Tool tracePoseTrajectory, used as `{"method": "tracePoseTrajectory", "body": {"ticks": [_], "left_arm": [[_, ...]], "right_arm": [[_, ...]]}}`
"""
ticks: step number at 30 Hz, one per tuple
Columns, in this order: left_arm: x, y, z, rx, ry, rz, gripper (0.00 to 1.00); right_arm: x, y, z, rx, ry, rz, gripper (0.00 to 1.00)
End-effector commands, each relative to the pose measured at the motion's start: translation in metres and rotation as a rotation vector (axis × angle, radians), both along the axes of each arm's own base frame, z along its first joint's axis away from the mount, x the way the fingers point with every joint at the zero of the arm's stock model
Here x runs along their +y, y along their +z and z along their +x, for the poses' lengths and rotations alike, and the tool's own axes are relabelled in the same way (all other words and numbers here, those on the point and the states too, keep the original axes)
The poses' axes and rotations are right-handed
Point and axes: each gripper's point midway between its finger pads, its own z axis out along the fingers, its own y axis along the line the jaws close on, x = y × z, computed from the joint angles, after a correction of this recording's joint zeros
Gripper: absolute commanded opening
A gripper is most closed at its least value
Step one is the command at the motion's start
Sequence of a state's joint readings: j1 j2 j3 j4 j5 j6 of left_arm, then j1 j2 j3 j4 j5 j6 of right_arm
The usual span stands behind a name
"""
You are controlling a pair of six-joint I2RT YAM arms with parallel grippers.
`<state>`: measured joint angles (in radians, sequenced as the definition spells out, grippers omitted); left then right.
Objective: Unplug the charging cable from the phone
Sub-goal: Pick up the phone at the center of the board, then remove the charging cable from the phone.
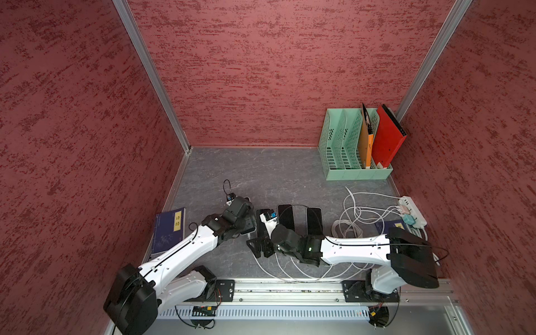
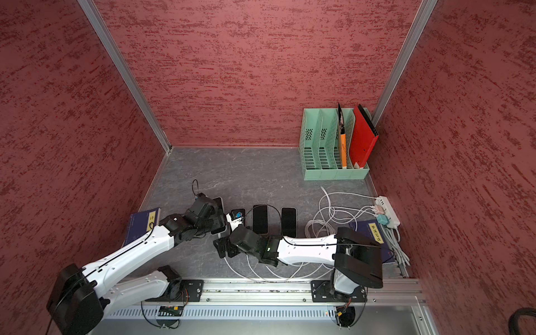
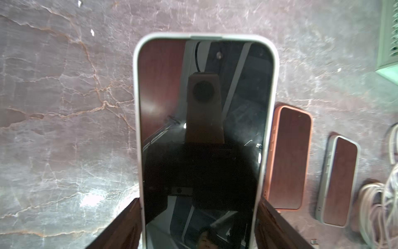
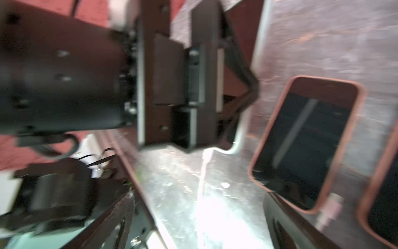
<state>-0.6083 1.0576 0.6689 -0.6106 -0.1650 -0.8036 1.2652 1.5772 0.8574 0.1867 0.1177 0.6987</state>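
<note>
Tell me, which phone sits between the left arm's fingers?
The phone in the white case: the left fingers flank both its long sides. The orange-cased phone and the grey-cased phone lie off to one side.

a white-cased phone (image 3: 202, 129) is held face up above the grey marbled desk (image 3: 64, 107), its dark screen full of reflections, with the dark fingers (image 3: 125, 226) of the left gripper (image 3: 198, 202) against both its long sides. beside it lie an orange-cased phone (image 3: 288, 157), then a grey-cased phone (image 3: 338, 181), then coiled white cables (image 3: 374, 207); a green file rack (image 3: 389, 43) stands beyond.
</note>
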Motion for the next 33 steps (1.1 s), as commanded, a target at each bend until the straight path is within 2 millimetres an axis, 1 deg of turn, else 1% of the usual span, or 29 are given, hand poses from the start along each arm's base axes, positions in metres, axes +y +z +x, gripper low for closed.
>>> {"method": "tracePoseTrajectory", "body": {"ticks": [1,3,7,13,16,22,29,33], "left_arm": [[-0.009,0.013,0.006,-0.074,0.01,-0.061,0.0],[-0.01,0.018,0.006,-0.095,0.005,-0.077,0.0],[-0.009,0.023,0.003,-0.113,0.008,-0.08,0.0],[-0.008,0.036,0.0,-0.153,0.018,-0.114,0.0],[-0.006,0.041,-0.001,-0.165,0.022,-0.123,0.0],[-0.007,0.049,-0.004,-0.19,0.016,-0.151,0.0],[-0.005,0.054,-0.005,-0.202,0.017,-0.163,0.0],[-0.006,0.055,-0.007,-0.206,0.011,-0.176,0.0]], "right_arm": [[0.023,0.014,-0.016,0.024,0.146,0.13,0.96],[0.025,0.008,-0.017,0.038,0.15,0.128,0.95],[0.022,0.007,-0.015,0.049,0.143,0.152,0.91],[0.019,0.001,-0.015,0.055,0.146,0.142,0.78],[0.015,-0.004,-0.014,0.062,0.135,0.133,0.7],[0.014,-0.011,-0.012,0.076,0.128,0.127,0.61],[0.014,-0.012,-0.011,0.084,0.13,0.13,0.51],[0.014,-0.018,-0.01,0.094,0.126,0.117,0.46]]}}
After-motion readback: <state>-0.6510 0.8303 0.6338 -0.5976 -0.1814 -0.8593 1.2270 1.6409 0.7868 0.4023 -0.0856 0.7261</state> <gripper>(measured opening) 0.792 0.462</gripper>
